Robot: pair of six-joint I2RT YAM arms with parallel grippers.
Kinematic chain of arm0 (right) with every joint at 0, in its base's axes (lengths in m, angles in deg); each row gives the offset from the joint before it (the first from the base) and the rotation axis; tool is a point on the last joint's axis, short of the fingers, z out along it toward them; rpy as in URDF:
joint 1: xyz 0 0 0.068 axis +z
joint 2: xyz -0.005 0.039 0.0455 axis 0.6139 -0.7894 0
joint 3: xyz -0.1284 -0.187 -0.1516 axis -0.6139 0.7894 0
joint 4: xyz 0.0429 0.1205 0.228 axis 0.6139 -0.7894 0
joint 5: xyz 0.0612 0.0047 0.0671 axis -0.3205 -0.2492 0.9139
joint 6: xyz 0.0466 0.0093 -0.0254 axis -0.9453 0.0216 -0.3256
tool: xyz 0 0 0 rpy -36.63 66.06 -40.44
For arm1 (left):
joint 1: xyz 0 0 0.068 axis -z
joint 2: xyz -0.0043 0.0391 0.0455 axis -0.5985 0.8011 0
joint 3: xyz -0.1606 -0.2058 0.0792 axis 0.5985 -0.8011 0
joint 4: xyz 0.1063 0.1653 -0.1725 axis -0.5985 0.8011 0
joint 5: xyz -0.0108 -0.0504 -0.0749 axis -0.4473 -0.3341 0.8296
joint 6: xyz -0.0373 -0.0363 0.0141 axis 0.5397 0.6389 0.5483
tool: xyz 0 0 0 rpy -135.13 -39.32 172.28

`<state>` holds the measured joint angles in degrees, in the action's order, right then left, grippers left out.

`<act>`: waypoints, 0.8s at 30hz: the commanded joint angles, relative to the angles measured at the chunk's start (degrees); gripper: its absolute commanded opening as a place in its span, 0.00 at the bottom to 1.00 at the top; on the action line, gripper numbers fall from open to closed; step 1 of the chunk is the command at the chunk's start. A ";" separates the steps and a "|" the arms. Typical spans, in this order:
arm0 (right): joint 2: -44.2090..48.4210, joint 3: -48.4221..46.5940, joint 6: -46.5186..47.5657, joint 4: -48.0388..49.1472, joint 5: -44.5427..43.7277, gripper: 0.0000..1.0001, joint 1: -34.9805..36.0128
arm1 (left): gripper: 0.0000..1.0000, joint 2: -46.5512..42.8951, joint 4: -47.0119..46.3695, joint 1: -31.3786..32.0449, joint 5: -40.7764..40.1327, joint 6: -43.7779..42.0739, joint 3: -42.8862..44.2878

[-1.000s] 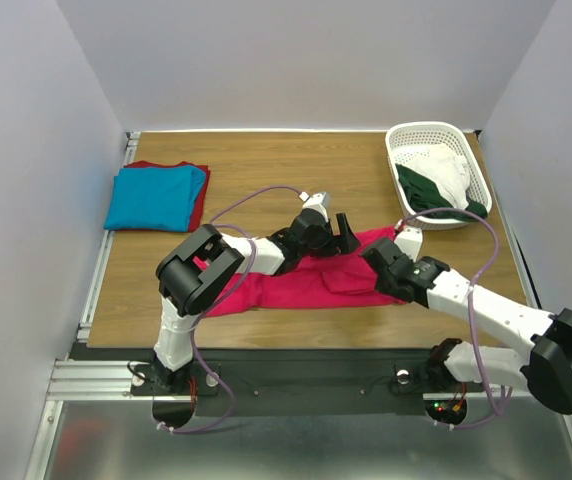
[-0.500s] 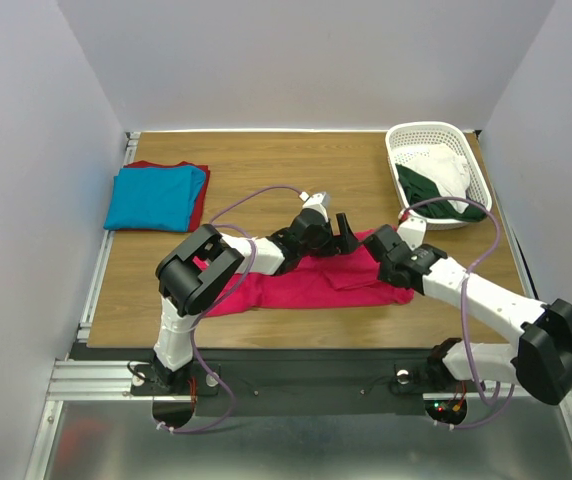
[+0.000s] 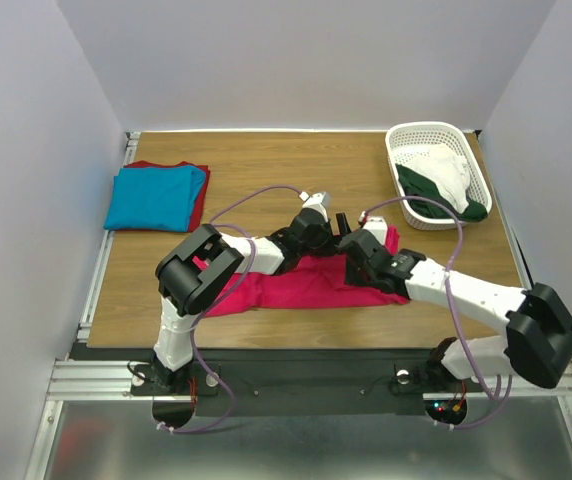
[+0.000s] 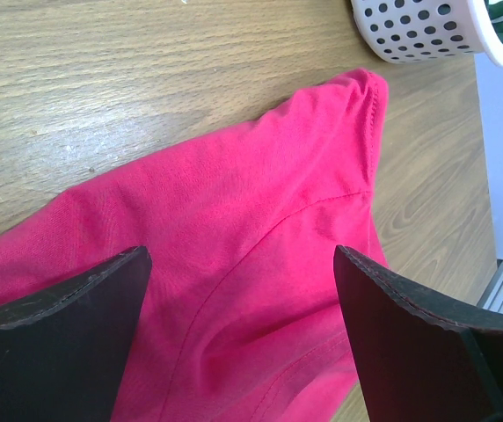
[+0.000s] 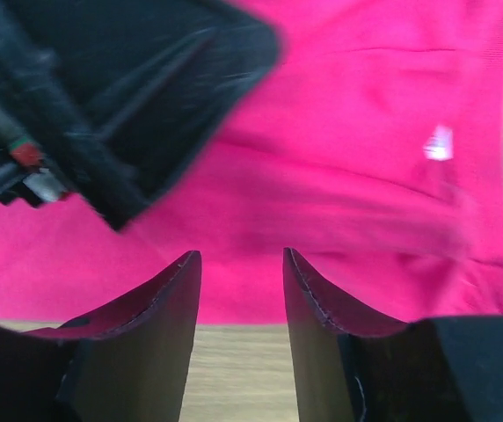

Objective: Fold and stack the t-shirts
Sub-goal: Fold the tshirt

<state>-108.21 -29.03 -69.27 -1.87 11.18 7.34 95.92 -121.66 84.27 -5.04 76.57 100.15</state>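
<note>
Crimson-pink t-shirt [image 3: 286, 290] spread on table [image 3: 266, 170], left gripper [image 4: 238, 264] wide open above it, empty, right gripper [image 5: 241, 264] partly open over same cloth, apparently gripping nothing, turquoise-blue t-shirt [image 3: 154, 198] stacked on dark red t-shirt [image 3: 151, 164], far left.

Parted pincer [image 5: 241, 259] above crimson shirt [image 5: 366, 105]

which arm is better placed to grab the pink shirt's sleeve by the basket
Probably left: the left fingers are wide open, straddling the crimson-pink t-shirt just short of that sleeve near the white basket. The right fingers are narrower, over a shirt edge.
</note>
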 commanded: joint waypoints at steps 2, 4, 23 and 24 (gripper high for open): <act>-3.38 -0.89 2.48 9.67 3.87 0.48 1.37 | 0.98 -1.50 1.57 -0.13 0.31 -0.71 -0.06; -5.14 -0.97 2.92 11.17 4.66 0.48 1.46 | 0.98 -1.32 1.49 -0.13 0.31 -0.71 0.02; -13.05 0.52 2.48 15.74 7.57 0.52 3.04 | 0.98 -1.41 1.57 -0.13 0.57 -0.79 0.11; -13.32 0.61 2.48 15.66 7.48 0.52 2.95 | 0.98 -1.41 1.57 -0.22 0.57 -0.88 0.11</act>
<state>-120.02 -29.03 -66.65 12.42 18.09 9.57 95.92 -121.51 84.12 -4.88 76.83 100.15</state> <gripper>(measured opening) 0.523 0.981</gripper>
